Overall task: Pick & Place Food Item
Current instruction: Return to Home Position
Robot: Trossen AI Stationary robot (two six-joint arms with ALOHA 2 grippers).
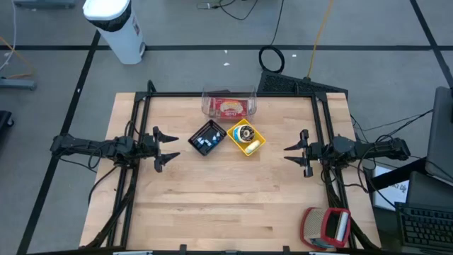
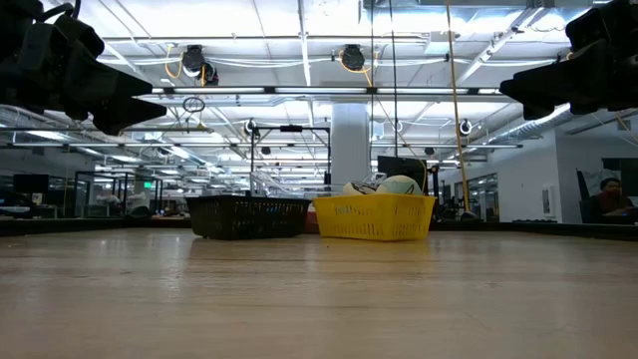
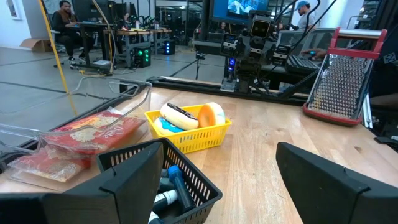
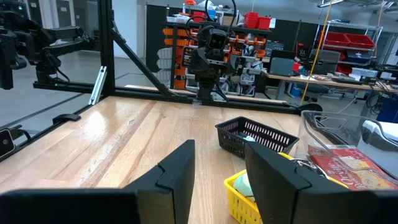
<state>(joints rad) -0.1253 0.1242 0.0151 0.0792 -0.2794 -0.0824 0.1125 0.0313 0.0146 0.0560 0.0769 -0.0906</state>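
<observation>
Red bags [image 1: 230, 108] lay inside the transparent bin [image 1: 205, 103] at the table's far middle, long side running left-right, about equally near both arms. Left gripper [image 1: 170, 147] hung at the left side, fingers spread, empty. Right gripper [image 1: 289, 153] faced it across the black basket [image 1: 207, 138] and yellow basket [image 1: 245, 137], also spread and empty.

**Colours on your table**
You see red bags [image 1: 230, 110] with pale lettering in the clear bin [image 1: 205, 105], a black mesh basket [image 2: 249, 216], a yellow mesh basket [image 2: 374, 217] of white and orange items [image 3: 214, 114], and a red-framed silver grater [image 1: 327, 228], all on the pale wood-grain table [image 1: 226, 198].
</observation>
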